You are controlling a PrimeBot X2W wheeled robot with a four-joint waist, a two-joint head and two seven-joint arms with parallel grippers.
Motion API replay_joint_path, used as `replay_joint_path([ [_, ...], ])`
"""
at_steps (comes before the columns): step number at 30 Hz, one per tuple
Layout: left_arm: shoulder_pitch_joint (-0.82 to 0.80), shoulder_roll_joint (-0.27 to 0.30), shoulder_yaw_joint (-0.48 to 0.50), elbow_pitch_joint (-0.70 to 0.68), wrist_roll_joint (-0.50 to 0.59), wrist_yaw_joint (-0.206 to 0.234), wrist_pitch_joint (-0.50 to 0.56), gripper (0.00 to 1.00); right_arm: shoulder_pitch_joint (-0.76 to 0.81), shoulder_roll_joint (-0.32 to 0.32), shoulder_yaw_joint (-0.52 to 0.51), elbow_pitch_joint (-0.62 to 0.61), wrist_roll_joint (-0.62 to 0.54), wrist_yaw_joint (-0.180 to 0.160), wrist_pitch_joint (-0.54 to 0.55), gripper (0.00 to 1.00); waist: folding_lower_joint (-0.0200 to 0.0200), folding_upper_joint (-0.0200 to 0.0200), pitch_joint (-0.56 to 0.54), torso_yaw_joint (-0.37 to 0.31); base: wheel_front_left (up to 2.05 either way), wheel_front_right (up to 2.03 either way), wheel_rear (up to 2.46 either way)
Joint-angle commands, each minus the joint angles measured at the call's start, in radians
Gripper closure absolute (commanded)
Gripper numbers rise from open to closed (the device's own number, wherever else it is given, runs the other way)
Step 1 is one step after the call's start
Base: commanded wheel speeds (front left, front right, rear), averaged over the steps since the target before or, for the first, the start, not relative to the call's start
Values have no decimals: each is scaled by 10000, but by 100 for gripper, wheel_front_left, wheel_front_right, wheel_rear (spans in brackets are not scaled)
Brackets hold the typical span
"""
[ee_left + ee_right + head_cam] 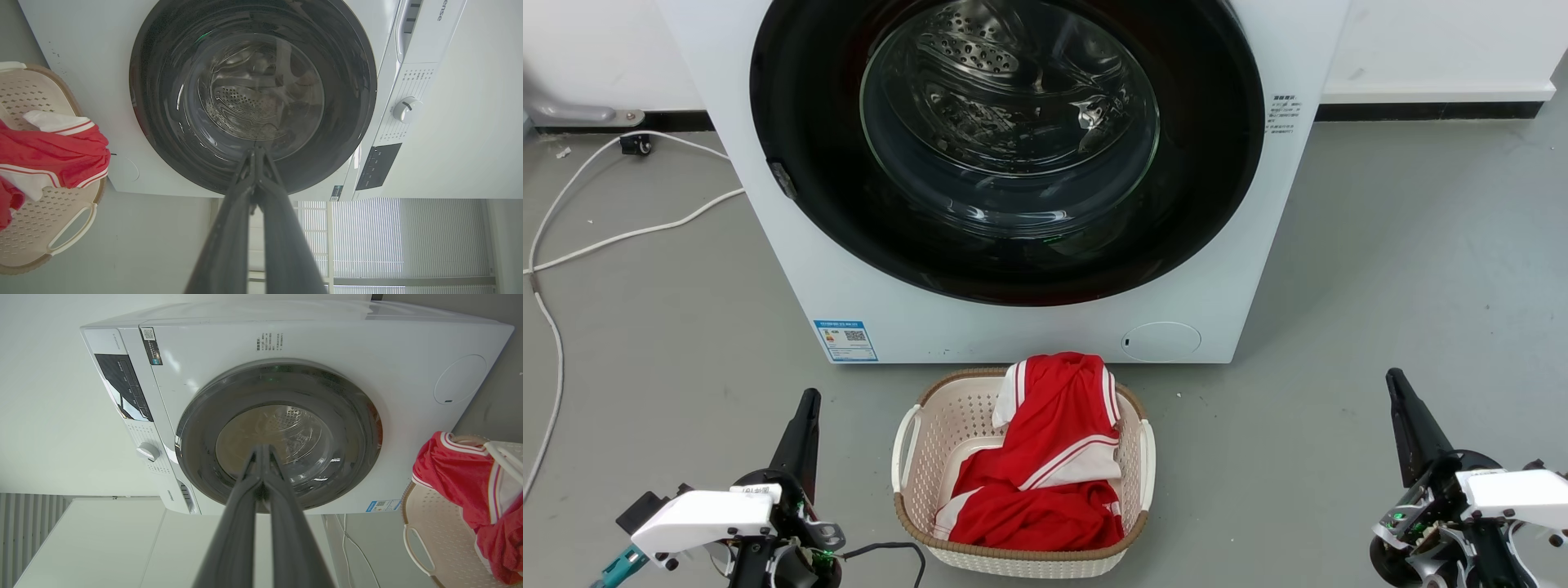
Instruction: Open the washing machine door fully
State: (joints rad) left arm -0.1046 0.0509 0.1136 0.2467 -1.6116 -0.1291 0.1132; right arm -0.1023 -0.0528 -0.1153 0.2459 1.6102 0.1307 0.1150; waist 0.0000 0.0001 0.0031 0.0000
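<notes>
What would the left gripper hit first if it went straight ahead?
Probably the washing machine door, near the rim of its glass window. The left gripper aims there, fingers together, though depth is unclear.

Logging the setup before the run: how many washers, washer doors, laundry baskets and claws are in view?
Washer: 1
Door: 1
Basket: 1
Claws: 2, the left claw and the right claw
Total: 5

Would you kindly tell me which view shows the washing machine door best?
The right wrist view: the washing machine door shows whole, behind the right pincer. The head and left wrist views both crop its top edge.
</notes>
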Motion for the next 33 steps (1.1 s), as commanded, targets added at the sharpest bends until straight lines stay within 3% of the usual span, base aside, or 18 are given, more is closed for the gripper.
replay_joint_path([
  [1, -75, -7, 18, -1, 39, -31, 18, 100, -122, 35, 5, 9, -13, 0, -4, 100, 0, -1, 0, 0, 0, 0, 0],
  [19, -75, -7, 18, -1, 39, -31, 17, 100, -122, 35, 6, 9, -14, 0, -4, 100, 0, -1, 0, 0, 0, 0, 0],
  [20, 15, -2, -7, 32, -4, 2, -3, 0, 18, 0, 1, 24, 0, 0, -1, 0, 0, -1, 0, 0, 0, 0, 0],
  [30, 135, -8, -377, -117, 207, 5, -404, 0, 318, 6, 269, -221, -183, 0, -402, 0, 0, -1, -1, 8, 0, 0, 0],
  [33, 161, -7, -462, -306, 717, 3, -599, 0, 445, 7, 236, -401, -549, 0, -598, 0, 0, -1, -2, 28, 0, 0, 0],
])
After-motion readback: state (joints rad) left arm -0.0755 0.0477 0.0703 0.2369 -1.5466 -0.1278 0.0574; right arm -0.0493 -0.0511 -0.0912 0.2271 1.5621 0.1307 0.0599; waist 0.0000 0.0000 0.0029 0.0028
